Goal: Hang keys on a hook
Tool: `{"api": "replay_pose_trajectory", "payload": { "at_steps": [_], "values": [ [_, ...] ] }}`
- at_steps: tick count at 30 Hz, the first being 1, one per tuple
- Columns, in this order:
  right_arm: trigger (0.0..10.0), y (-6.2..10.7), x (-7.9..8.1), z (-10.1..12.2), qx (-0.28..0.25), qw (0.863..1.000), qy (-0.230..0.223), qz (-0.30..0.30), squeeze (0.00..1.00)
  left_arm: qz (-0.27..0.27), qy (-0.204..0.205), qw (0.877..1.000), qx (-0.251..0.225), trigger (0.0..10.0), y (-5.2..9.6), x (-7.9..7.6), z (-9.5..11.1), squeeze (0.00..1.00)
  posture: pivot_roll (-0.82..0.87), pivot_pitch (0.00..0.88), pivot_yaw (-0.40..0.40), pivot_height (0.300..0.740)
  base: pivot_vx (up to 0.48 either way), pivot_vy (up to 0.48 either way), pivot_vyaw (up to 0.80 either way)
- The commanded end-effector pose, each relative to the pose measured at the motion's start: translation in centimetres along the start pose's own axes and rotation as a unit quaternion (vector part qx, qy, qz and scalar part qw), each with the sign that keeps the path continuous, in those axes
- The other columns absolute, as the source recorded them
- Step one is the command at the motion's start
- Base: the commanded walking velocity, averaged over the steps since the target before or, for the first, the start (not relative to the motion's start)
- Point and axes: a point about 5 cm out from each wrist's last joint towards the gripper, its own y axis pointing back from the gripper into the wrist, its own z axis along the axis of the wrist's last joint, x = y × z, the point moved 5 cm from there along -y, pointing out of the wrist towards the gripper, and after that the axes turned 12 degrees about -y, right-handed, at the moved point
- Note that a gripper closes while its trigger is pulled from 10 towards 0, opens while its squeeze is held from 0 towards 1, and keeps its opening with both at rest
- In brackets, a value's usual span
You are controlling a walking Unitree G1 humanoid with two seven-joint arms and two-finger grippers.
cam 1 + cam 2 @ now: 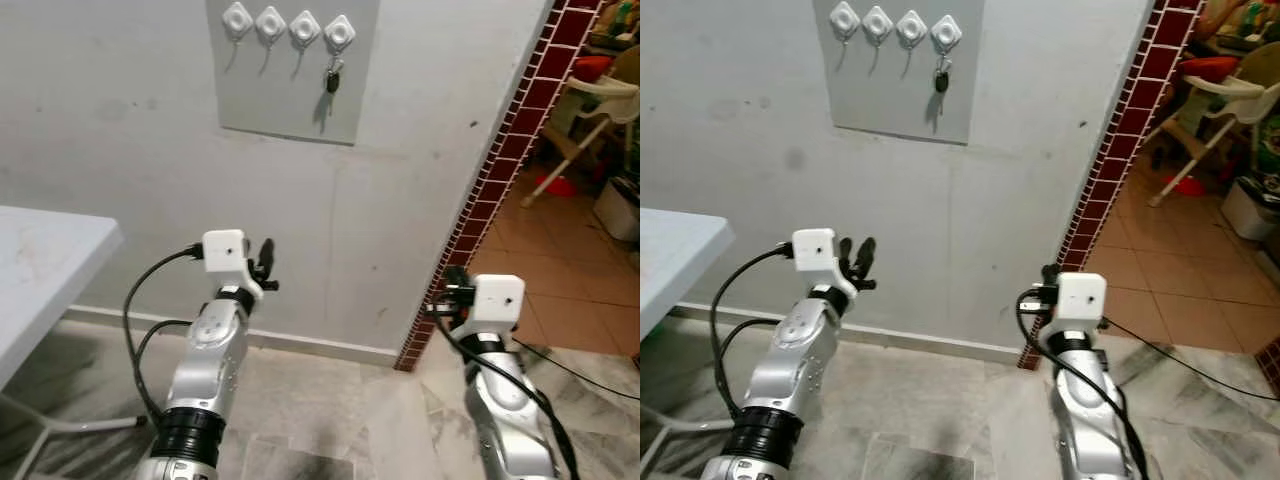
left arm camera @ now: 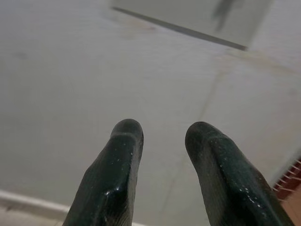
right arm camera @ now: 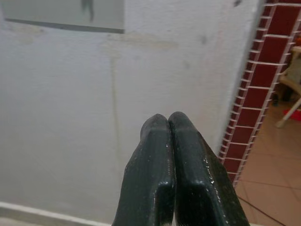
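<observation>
A grey board (image 1: 290,80) on the wall carries a row of white hooks (image 1: 270,24). A dark key (image 1: 333,78) hangs from the rightmost hook (image 1: 340,32). My left gripper (image 1: 264,262) is raised well below the board, open, with nothing between its fingers (image 2: 117,179). My right gripper (image 1: 450,290) is lower and to the right, near the wall corner, shut with nothing in it; its fingers (image 3: 162,174) press together.
A white table (image 1: 50,270) stands at the left with a leg on the floor. A red brick edge (image 1: 500,170) marks the wall corner at the right. Beyond it are a white chair (image 1: 590,110) and clutter on an orange tiled floor.
</observation>
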Motion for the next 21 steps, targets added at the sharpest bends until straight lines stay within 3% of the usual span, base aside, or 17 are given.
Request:
{"api": "replay_pose_trajectory", "payload": {
  "at_steps": [1, 9, 21],
  "values": [
    [10.0, -0.31, -0.37, 0.88, -0.009, 1.0, -0.013, -0.014, 0.0, -0.003, 0.012, 1.0, 0.007, 10.0, 0.07, -0.36, -0.01, 0.0, 0.08, 0.0, -0.046, 0.736, 0.0, 0.0, 0.0],
    [10.0, -0.29, -0.5, 0.7, 0.0, 1.0, -0.002, -0.02, 0.0, -0.004, 0.04, 0.999, 0.014, 10.0, 0.02, -0.17, -0.08, 0.0, 0.08, 0.0, -0.045, 0.736, 0.0, 0.098, 0.0],
    [10.0, -0.05, 0.28, 0.79, -0.004, 1.0, 0.0, 0.004, 0.0, -0.005, 0.04, 0.999, 0.018, 10.0, 0.04, 0.06, -0.03, 0.0, 0.08, 0.0, -0.043, 0.736, 0.0, 0.388, 0.0]
  ]
}}
